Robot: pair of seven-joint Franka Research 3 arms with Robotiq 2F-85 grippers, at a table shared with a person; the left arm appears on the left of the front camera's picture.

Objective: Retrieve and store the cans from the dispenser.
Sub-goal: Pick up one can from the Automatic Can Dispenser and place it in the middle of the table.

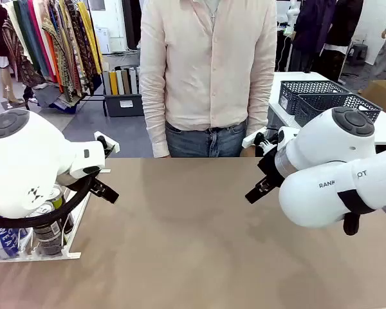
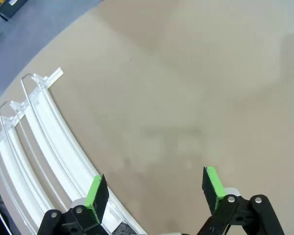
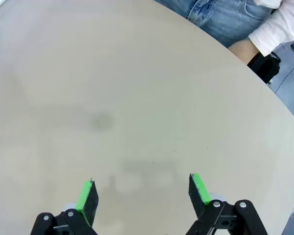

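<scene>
Left claw (image 2: 154, 188) and right claw (image 3: 142, 193) hover open and empty above the worktop (image 1: 193, 244), seemingly ready for the cans (image 1: 49, 239) in the lower-left dispenser (image 1: 26, 256).

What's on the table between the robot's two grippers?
Nothing. In the front view, the stretch of brown table between the left gripper and the right gripper is bare.

Flat matte beige tabletop (image 1: 199, 238) is seen bare across its middle. A person in a pale cream button shirt (image 1: 209, 64) and blue jeans (image 1: 206, 140) is stood at its far edge. Two dark blue-grey lattice plastic baskets (image 1: 312, 92) are set side by side, touching, on a white side table (image 1: 293, 80) back right. A brown cardboard box (image 1: 383, 93) is seen just beyond them. Colourful garments on a rack (image 1: 58, 38) are hung back left.
</scene>
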